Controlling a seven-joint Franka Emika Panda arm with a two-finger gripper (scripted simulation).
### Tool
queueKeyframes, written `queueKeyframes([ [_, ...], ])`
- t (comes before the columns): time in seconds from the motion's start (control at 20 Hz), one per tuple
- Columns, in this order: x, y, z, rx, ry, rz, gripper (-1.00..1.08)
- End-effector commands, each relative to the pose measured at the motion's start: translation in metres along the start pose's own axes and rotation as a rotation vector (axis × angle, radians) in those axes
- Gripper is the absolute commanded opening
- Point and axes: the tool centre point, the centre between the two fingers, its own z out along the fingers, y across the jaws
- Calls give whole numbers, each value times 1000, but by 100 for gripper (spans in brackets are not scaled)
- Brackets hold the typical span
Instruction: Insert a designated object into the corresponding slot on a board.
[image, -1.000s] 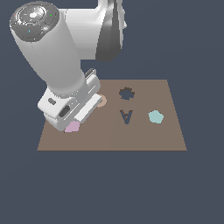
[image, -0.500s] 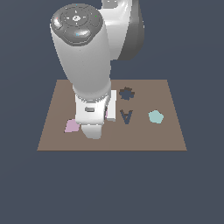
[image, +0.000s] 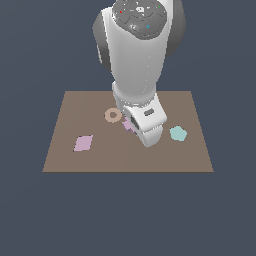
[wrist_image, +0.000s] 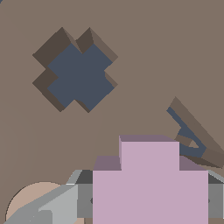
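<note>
Gripper (wrist_image: 148, 202) clamped on the pink cross (wrist_image: 150, 183), held above the board (image: 65, 150), fingers (wrist_image: 52, 205) grey on either side. Cross-shaped slot (wrist_image: 78, 72) lies ahead of the gripper, apart from it, uncovered. A-shaped cutout (wrist_image: 190, 138) just beside it. Tan ring (image: 113, 115) near the gripper, pink diamond (image: 83, 143) farther off.

1. Even, soft light fills both views — no glare, no hot spots.
2. The arm (image: 137, 65) is shaded darker on its sides, brightest on its front.
3. The board (image: 65, 150) carries no distinct cast shadows.
4. Close up, the slot (wrist_image: 76, 72) shows crisp, darker inner walls — edges stay sharp, undistorted.
</note>
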Motion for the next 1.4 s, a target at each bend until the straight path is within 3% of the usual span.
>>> queueKeyframes([
  [0.0,16,-3,-1,0,0,-136,-100],
  [0.3,46,-16,-1,0,0,-401,-100],
  [0.65,67,-32,-2,1,1,-616,-100],
  [1.0,77,-44,-2,1,1,-734,-100],
  [1.35,79,-46,-2,2,2,-760,-100],
])
